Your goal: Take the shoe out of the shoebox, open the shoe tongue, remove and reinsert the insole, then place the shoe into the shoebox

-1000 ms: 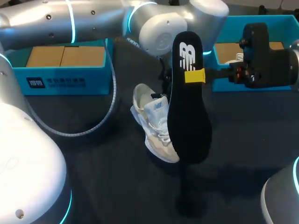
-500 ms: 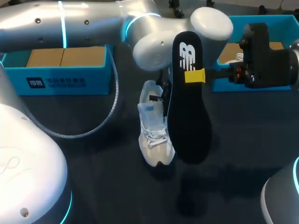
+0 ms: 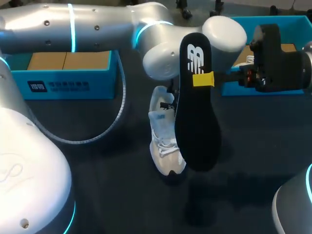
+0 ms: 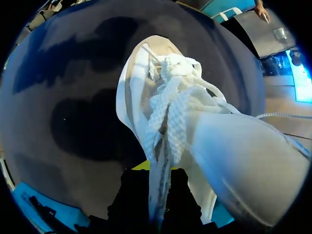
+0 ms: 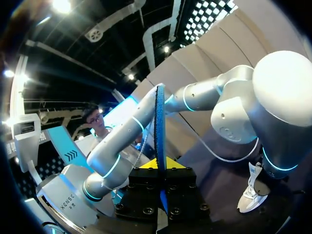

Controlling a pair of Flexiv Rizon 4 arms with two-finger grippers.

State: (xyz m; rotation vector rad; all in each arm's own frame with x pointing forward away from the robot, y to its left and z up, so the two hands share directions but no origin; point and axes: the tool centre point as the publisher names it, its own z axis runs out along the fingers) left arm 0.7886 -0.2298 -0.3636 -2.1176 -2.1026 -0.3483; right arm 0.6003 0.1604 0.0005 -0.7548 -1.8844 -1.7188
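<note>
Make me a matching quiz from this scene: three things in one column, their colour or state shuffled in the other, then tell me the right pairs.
Column one:
1. insole
2. shoe
3. left shoebox

Column two:
A. white, with laces
B. blue walls, brown inside
C. black, clamped upright in the right pincer

Pairs: 1-C, 2-A, 3-B.

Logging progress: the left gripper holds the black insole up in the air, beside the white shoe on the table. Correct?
No: the head view shows the right gripper holding the black insole up in the air, beside the white shoe on the table.
</note>
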